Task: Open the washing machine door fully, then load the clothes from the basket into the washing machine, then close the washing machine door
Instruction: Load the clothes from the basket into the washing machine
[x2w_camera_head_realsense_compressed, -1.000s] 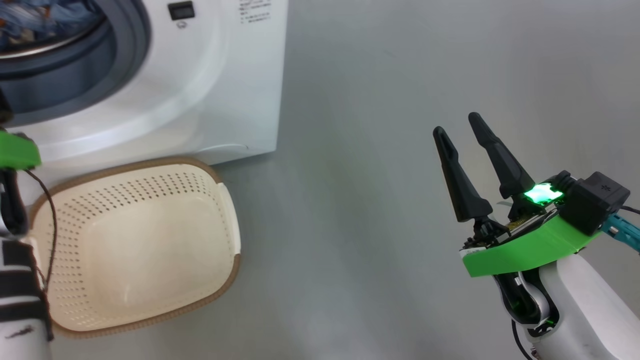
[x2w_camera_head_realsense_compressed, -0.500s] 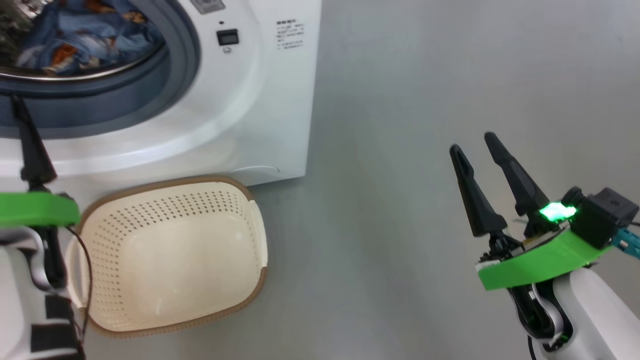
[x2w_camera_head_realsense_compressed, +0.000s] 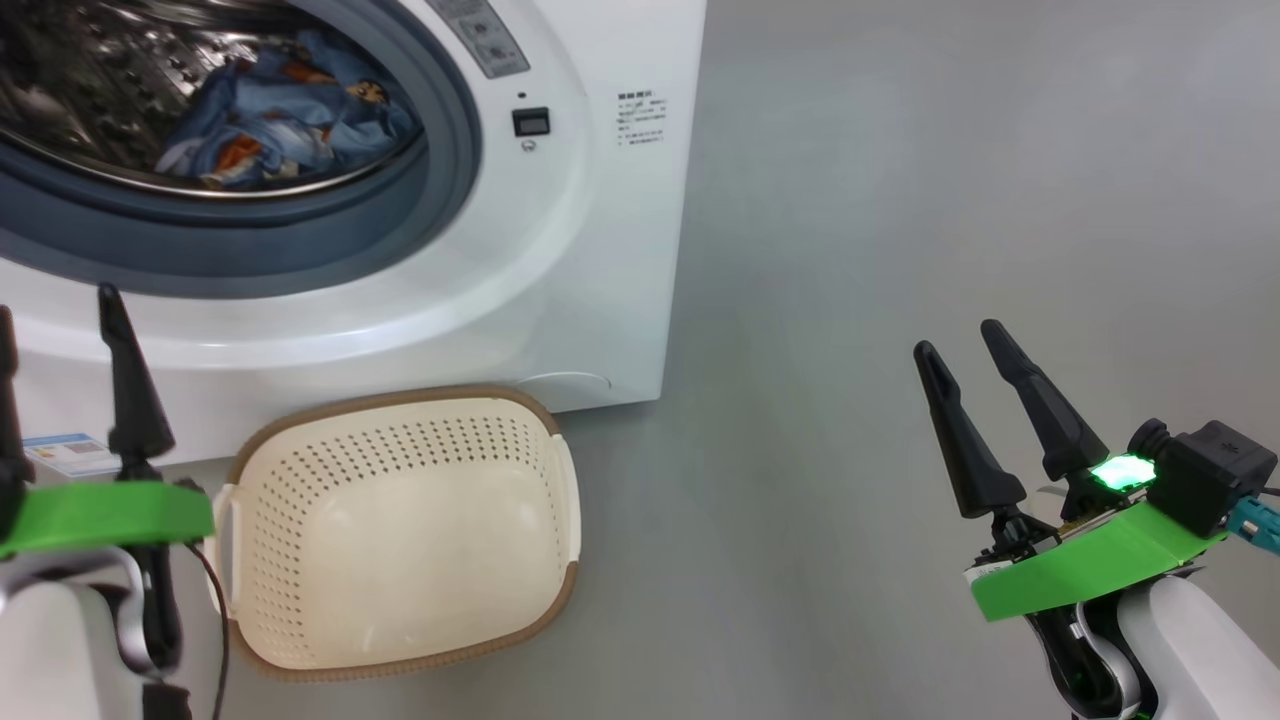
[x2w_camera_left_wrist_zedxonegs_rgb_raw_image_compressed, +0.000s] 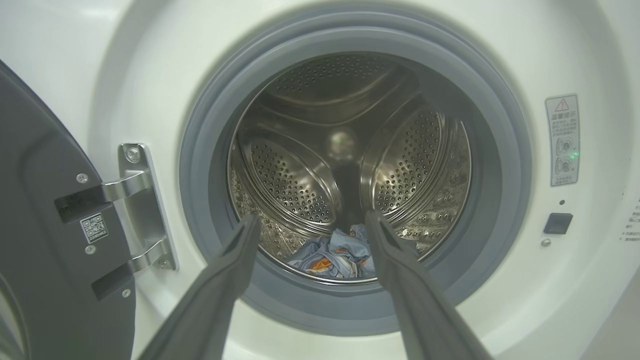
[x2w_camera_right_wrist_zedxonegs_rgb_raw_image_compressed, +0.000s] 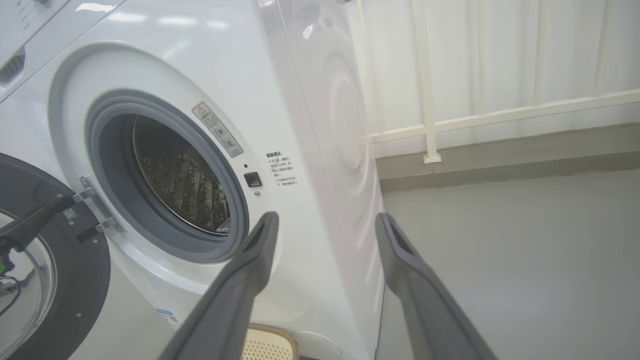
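Washing machine door (x2w_camera_left_wrist_zedxonegs_rgb_raw_image_compressed: 45, 280) wide open on left hinge (x2w_camera_left_wrist_zedxonegs_rgb_raw_image_compressed: 142, 210) (clothes (x2w_camera_left_wrist_zedxonegs_rgb_raw_image_compressed: 335, 255) in drum (x2w_camera_left_wrist_zedxonegs_rgb_raw_image_compressed: 300, 185))

the clothes (x2w_camera_left_wrist_zedxonegs_rgb_raw_image_compressed: 335, 252) lie in the washing machine (x2w_camera_left_wrist_zedxonegs_rgb_raw_image_compressed: 525, 280), ahead of the left gripper (x2w_camera_left_wrist_zedxonegs_rgb_raw_image_compressed: 312, 217); the washing machine door (x2w_camera_left_wrist_zedxonegs_rgb_raw_image_compressed: 40, 225) stands left of it, the basket (x2w_camera_head_realsense_compressed: 400, 530) right of it.

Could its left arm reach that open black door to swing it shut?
Probably yes: the left gripper is open and empty, and the washing machine door hangs open beside it with nothing between.
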